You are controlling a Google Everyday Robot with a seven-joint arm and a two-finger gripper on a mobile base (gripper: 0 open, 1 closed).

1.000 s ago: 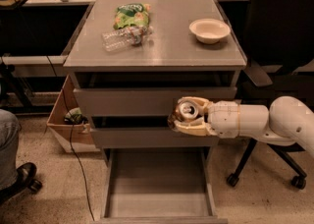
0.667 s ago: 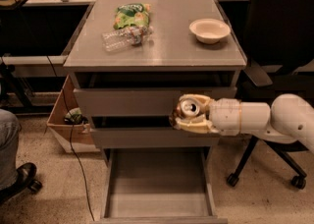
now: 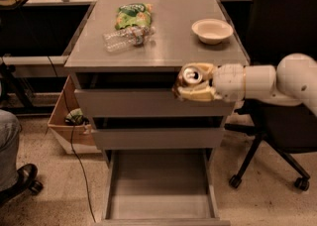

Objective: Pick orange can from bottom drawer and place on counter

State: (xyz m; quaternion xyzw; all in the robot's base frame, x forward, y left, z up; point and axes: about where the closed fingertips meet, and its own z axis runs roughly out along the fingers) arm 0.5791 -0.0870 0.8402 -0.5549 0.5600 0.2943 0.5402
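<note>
My gripper [image 3: 190,82] comes in from the right on a white arm and is shut on the orange can [image 3: 191,76]. The can's silver top with its pull tab faces the camera. The can hangs in front of the top drawer's face, just below the front edge of the grey counter [image 3: 163,46]. The bottom drawer [image 3: 161,185] stands pulled out at the foot of the cabinet, and its tray shows nothing inside.
On the counter lie a crushed clear plastic bottle [image 3: 126,37], a green snack bag [image 3: 132,15] and a white bowl [image 3: 212,30]. A black office chair [image 3: 277,121] stands to the right. A cardboard box [image 3: 69,121] sits on the floor at left, beside a person's leg [image 3: 10,141].
My gripper has risen with the orange can, from the lower part of the top drawer's face to its upper part near the counter edge.
</note>
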